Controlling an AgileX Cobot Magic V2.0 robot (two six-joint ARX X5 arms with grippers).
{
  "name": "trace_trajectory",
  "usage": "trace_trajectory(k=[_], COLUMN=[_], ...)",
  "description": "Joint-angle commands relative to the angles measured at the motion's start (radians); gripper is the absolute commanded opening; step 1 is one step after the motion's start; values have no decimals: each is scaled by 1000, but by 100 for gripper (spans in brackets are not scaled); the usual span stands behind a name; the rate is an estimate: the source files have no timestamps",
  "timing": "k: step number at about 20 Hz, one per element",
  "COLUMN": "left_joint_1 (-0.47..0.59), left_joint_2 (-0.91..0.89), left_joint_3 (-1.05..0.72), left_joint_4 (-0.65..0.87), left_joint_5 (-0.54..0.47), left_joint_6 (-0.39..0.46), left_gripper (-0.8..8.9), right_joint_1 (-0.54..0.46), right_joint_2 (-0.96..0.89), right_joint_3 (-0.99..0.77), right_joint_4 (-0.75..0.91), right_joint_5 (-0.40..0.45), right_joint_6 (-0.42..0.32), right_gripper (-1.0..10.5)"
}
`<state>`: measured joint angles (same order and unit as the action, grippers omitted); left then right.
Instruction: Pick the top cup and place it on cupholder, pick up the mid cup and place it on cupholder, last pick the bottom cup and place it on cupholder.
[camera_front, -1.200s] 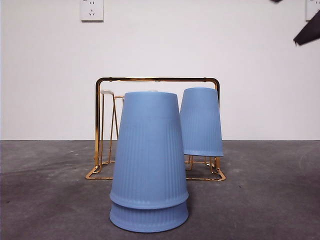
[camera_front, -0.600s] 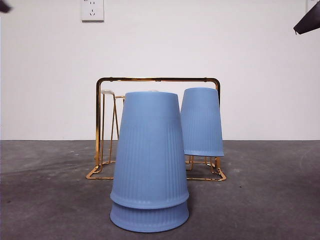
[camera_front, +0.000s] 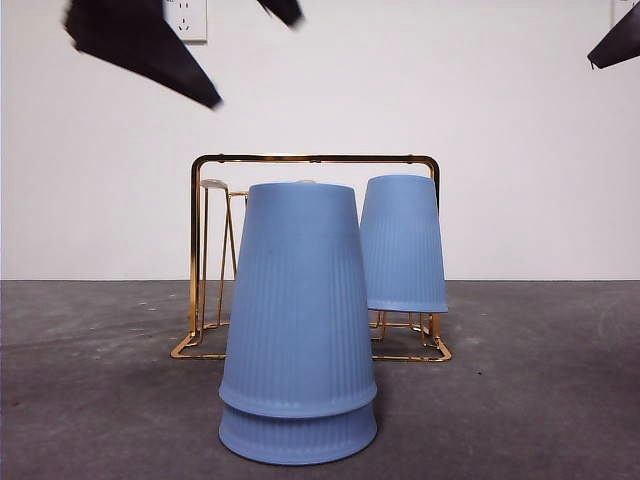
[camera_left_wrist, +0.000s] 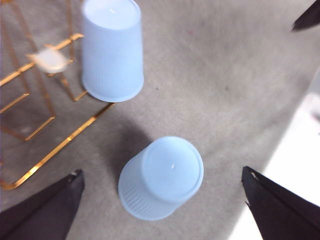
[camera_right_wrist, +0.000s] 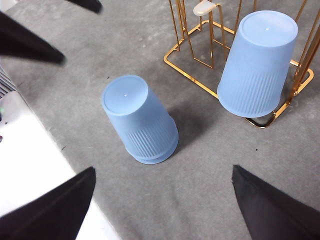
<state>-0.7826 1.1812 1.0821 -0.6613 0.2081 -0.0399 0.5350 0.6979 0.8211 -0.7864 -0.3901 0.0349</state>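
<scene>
Two pale blue ribbed plastic cups stand nested upside down (camera_front: 298, 325) on the dark grey table (camera_front: 540, 400), near the front; the outer one covers all but the bottom band of the inner, whose rim shows as a ring below it. A third blue ribbed cup (camera_front: 403, 243) hangs upside down on the gold wire cupholder (camera_front: 315, 160) behind them, on the side nearest the right arm. The rack has a rectangular base and a tall arched frame, and one bare white-tipped prong (camera_front: 213, 185) shows at its far side.

I see no brand, label or writing on the cups or the rack. The only marked thing is a white wall socket (camera_front: 184, 18), cut off by the top edge.

My left gripper (camera_left_wrist: 162, 205) hangs above the nested cups with its jaws spread wide and nothing between them — in the front view its dark jaws blur across the upper left. My right gripper (camera_right_wrist: 162, 200) is also spread wide and empty, high above the table, showing in the front view only as a black tip at the upper right corner.

The nested cups hide the middle of the rack from the front, so the prongs there cannot be made out — and the hung cup covers its own prong.
</scene>
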Motion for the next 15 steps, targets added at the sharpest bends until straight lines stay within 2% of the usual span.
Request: trace_trajectory(k=[1, 6, 13, 15], left_joint_1=[-42, -101, -140, -150], left_joint_2=[62, 169, 254, 256], left_joint_3=[23, 23, 23, 23], left_joint_4=[31, 79, 80, 80], left_joint_5=[-31, -101, -107, -107], left_joint_6=[22, 33, 55, 55], left_gripper=[500, 500, 492, 456], right_joint_1=[6, 6, 6, 6], right_joint_2=[6, 6, 6, 6], right_joint_3=[9, 9, 9, 9], right_joint_4=[4, 4, 4, 4], right_joint_5=[-3, -3, -3, -3], right_joint_6=[13, 13, 13, 13], right_gripper=[433, 433, 433, 432])
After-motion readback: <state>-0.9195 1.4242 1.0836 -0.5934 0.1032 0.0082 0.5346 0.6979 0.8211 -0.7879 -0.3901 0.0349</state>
